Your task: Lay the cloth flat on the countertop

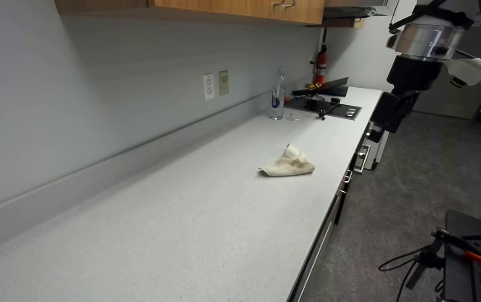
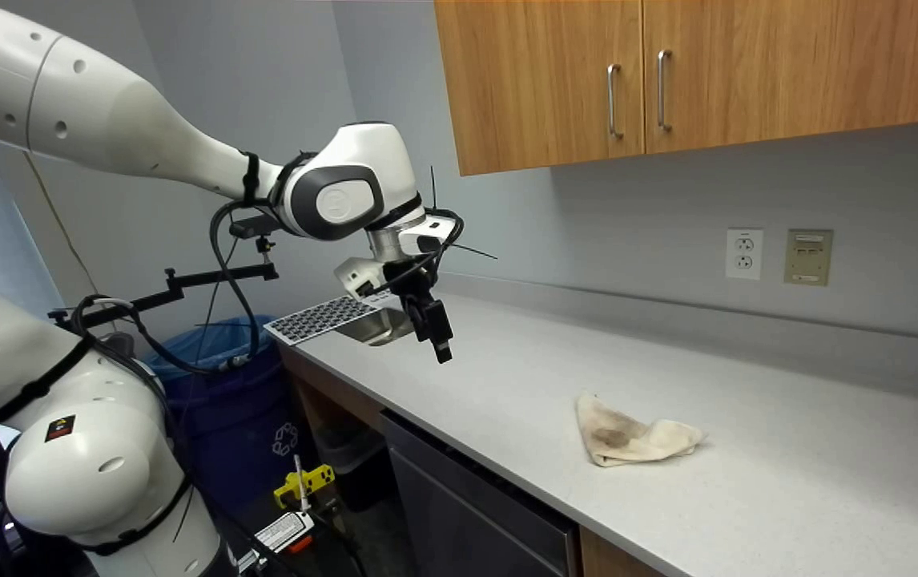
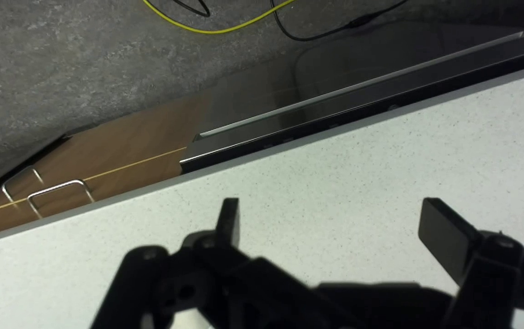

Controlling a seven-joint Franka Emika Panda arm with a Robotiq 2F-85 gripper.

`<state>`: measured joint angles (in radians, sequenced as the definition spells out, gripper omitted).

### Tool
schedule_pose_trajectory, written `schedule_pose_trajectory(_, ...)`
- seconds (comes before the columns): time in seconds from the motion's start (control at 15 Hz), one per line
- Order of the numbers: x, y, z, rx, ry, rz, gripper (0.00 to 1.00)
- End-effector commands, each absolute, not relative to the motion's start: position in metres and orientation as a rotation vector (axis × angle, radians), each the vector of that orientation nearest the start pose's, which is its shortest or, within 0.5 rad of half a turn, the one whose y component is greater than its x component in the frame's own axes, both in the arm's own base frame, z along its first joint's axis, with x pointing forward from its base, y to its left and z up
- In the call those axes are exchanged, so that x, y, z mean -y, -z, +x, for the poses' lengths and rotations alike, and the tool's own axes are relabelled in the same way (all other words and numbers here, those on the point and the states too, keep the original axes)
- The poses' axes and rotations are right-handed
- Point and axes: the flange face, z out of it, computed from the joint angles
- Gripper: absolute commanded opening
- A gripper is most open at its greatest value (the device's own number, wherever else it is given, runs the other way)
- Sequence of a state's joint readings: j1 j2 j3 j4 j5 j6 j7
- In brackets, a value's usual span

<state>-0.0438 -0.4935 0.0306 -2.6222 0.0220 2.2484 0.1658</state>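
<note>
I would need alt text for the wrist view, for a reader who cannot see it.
An open, empty end effector hangs above a pale speckled countertop. Beyond its edge are a dark panel, a wooden cabinet and grey floor with a yellow cable.

Bottle (image 1: 280, 100), clear: lettering running up the label (image 1: 275, 97) read, as far as could be judged, "smart". Bin (image 2: 231, 433), blue: carried a white recycling sign (image 2: 284, 440). Robot arm (image 2: 98, 473): bore a small black sticker (image 2: 60, 428), its marks too small to read.
</note>
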Motion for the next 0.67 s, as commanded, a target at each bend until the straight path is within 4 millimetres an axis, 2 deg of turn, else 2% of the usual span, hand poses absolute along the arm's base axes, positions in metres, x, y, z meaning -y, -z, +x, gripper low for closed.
schedule_pose_trajectory(0.0, 0.014, -0.416, 0.411, -0.351, 0.163, -3.106, 1.00)
schedule_pose_trajectory(0.27, 0.033, -0.405, 0.451, -0.412, 0.145, -3.095, 1.00)
schedule_pose_trajectory(0.6, 0.060, -0.380, 0.509, -0.524, 0.156, -3.099, 1.00)
